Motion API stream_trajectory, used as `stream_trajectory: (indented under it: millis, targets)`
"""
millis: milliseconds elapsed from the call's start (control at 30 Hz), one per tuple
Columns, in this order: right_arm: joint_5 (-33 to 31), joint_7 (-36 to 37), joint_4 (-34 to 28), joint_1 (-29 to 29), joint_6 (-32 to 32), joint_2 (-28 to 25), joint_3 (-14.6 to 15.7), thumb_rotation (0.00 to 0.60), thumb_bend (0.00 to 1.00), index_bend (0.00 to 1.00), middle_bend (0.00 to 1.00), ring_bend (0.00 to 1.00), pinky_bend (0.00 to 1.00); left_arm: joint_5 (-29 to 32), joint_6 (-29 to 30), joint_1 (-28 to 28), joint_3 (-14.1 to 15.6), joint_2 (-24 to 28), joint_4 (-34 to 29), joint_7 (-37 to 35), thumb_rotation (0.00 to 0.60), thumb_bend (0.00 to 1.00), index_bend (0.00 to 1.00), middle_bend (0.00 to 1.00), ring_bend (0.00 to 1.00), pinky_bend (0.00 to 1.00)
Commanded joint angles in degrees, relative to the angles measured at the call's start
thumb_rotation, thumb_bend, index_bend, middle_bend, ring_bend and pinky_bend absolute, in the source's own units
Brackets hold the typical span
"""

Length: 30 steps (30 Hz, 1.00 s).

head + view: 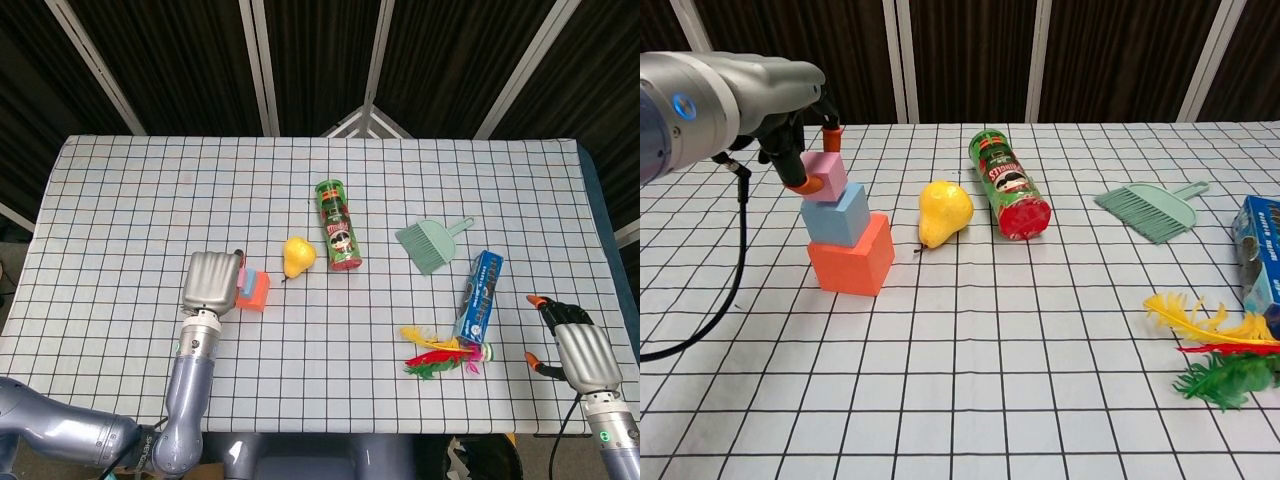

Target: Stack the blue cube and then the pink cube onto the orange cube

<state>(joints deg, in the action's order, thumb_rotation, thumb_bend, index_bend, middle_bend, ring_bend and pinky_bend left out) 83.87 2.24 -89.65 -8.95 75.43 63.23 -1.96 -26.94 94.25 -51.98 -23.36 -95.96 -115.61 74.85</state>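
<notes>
The orange cube (850, 262) sits on the checked cloth with the blue cube (838, 214) stacked on it. My left hand (798, 135) pinches the pink cube (828, 174) between orange-tipped fingers, low over the blue cube's top left part; I cannot tell whether they touch. From the head view my left hand (212, 283) covers most of the pink cube, leaving a pink sliver of it, the blue cube and the orange cube (258, 291) visible. My right hand (572, 342) rests open at the table's front right edge, holding nothing.
A yellow pear (943, 212) lies just right of the stack, then a green chips can (1008, 185) on its side. Farther right are a green dustpan brush (1150, 210), a blue box (481, 295) and coloured feathers (1215, 352).
</notes>
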Motion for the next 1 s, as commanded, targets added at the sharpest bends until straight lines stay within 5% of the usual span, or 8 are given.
stream_trajectory:
  millis: [33,1000]
  targets:
    - [0.03,0.08,-0.01,0.04,0.08,-0.04,0.01,0.600,0.30,0.17,0.20,0.22,0.19,0.01,0.47,-0.43,0.26,-0.18,0.24,0.04,0.600,0.40,0.44,0.94,0.69,0.78]
    - [-0.28,-0.28,-0.19,-0.09,-0.32,-0.04,0.03,0.600,0.30,0.18,0.20,0.22,0.19,1.15,0.97,-2.68,2.26,-0.88,3.58,-1.40,0.600,0.40,0.44,0.94,0.69,0.78]
